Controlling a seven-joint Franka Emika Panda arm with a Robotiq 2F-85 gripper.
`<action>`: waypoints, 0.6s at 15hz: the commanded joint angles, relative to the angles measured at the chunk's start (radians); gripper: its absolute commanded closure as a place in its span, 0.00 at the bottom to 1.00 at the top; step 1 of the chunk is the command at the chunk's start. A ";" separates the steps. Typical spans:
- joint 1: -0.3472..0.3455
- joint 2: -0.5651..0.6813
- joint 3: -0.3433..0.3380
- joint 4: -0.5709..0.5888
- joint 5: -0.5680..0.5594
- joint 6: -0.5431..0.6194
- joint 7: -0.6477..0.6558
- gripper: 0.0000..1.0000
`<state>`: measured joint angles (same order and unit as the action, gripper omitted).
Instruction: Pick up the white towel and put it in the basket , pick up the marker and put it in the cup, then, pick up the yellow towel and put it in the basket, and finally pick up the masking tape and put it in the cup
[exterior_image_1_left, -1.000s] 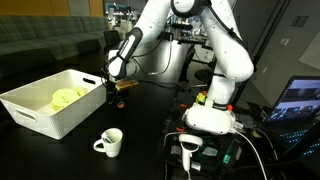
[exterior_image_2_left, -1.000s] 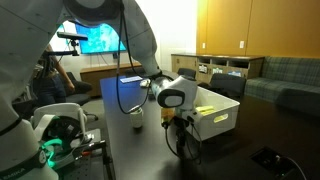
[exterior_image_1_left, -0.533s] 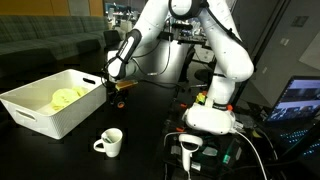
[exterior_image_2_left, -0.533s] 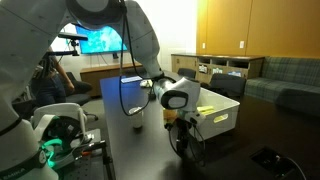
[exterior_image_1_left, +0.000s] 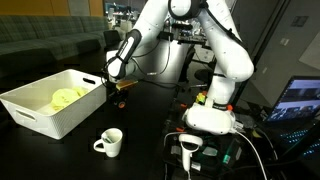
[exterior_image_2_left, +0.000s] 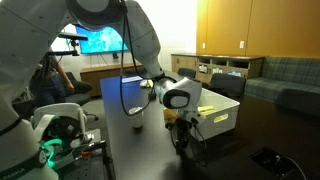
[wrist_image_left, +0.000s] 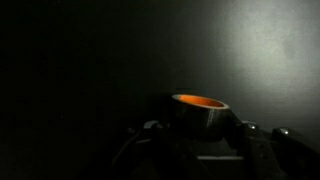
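- Wrist view is showing the masking tape (wrist_image_left: 200, 108) standing on its edge on the dark worktop (wrist_image_left: 90, 60), its inner wall glowing orange, right between the fingers (wrist_image_left: 150, 132) of the end effector (wrist_image_left: 198, 138).
- The fingers are sitting just beside the roll on either side. They are pressing on it.
- In both exterior views the arm is standing almost as it did a second ago, bent low over the worktop right beside the basket (exterior_image_1_left: 45, 118). Only a slight shift is showing there.
- The yellow towel (exterior_image_1_left: 67, 97) is lying inside the basket, and the cup (exterior_image_1_left: 108, 143) is standing well apart from the end effector, both as before.
- In the exterior views the roll under the end effector is looking too small and dark to make out, and the inside of the cup is showing in the first of them.
- The wrist view's bottom edge is cutting off the lower part of the end effector.
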<state>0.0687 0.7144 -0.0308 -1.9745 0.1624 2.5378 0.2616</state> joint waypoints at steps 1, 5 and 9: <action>0.016 -0.003 -0.013 0.017 -0.030 -0.047 0.014 0.73; 0.025 -0.072 -0.002 -0.052 -0.058 -0.037 -0.022 0.73; 0.076 -0.167 0.001 -0.148 -0.142 -0.019 -0.042 0.73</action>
<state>0.1028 0.6580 -0.0263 -2.0191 0.0791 2.5132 0.2365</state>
